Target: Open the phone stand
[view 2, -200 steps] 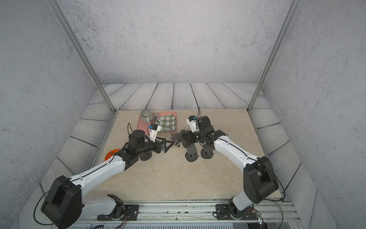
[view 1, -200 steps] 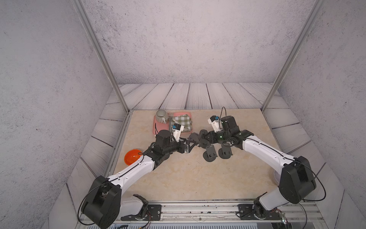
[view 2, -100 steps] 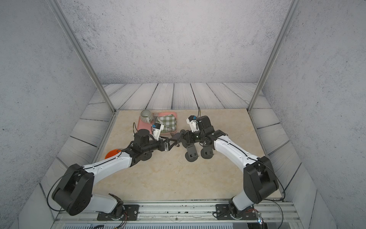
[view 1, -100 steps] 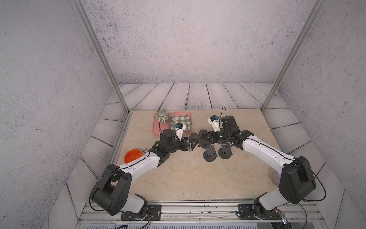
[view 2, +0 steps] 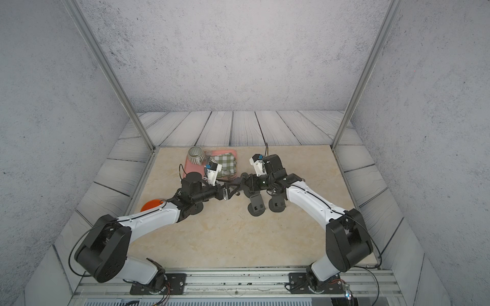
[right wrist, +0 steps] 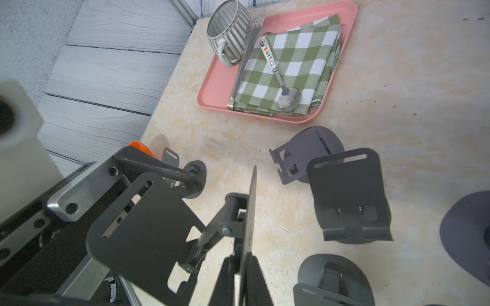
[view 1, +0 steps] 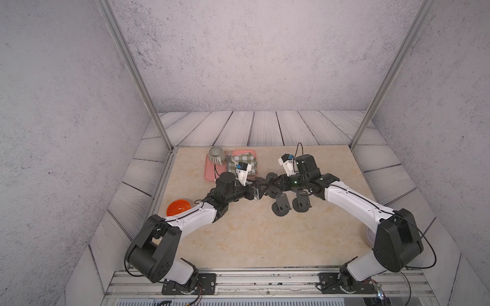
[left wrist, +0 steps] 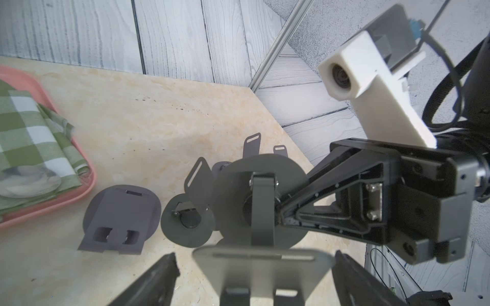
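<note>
One beige marbled worktop fills the lower half of both top views. Near centre frame, the right end effector pinches the round base disc of the matte dark-grey metal phone stand, held aloft with its long axis running across frame; the left end effector gapes wide astride its slotted, round-cornered plate.

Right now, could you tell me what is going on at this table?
The robot has one dark phone stand held above the table. The right end effector is shut on its round base, while the left end effector stands open astride its support plate, not yet gripping. The stand looks partly unfolded. Several other phone stands sit nearby.
</note>
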